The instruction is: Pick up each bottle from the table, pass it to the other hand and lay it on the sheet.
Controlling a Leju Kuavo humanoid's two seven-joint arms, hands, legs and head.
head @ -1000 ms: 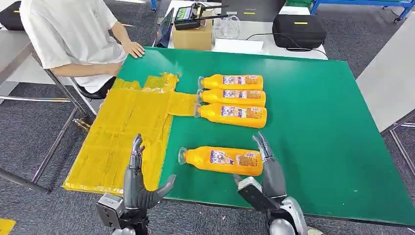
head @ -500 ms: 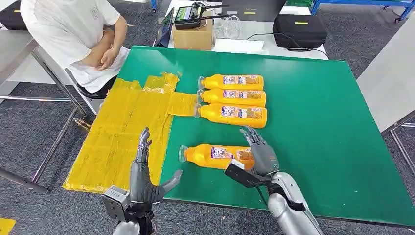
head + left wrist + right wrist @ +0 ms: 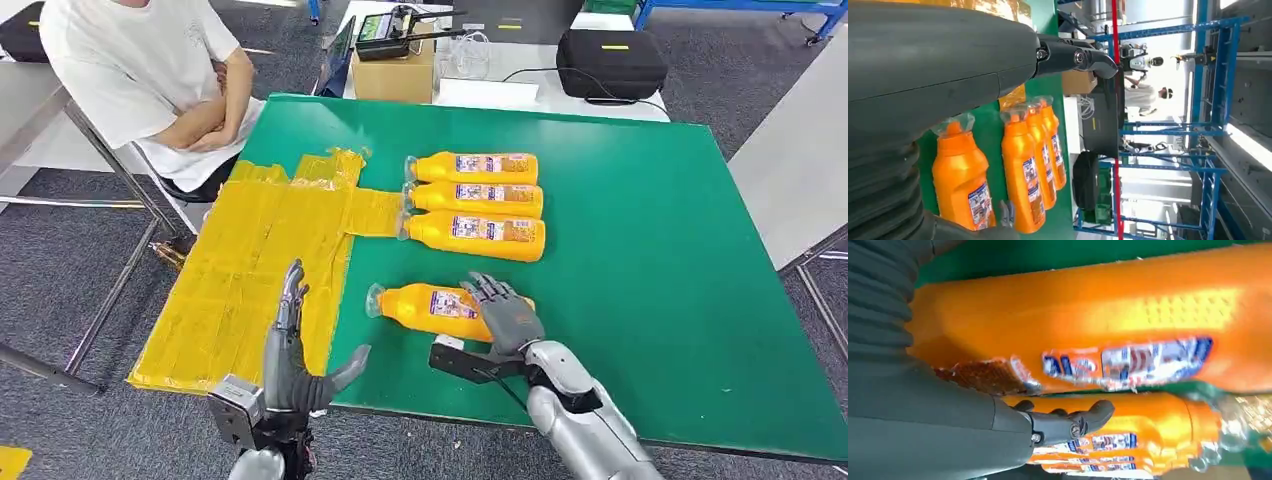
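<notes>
An orange bottle [image 3: 440, 308] is lying on its side on the green table [image 3: 650, 250], near its front edge and just beside the yellow sheet [image 3: 250, 270]. The right hand [image 3: 505, 318] is draping its fingers over the bottle's base end; whether they are gripping or only resting is hard to tell. The left hand [image 3: 295, 365] is hovering over the sheet's corner, fingers spread and holding nothing. Three more orange bottles [image 3: 475, 195] are lying side by side farther back. A seated person [image 3: 150, 70] is waiting at the table's far left corner.

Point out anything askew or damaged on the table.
Nothing is spilled or broken. The yellow sheet is wrinkled and hangs over the table edge; three bottles lie neatly side by side.
</notes>
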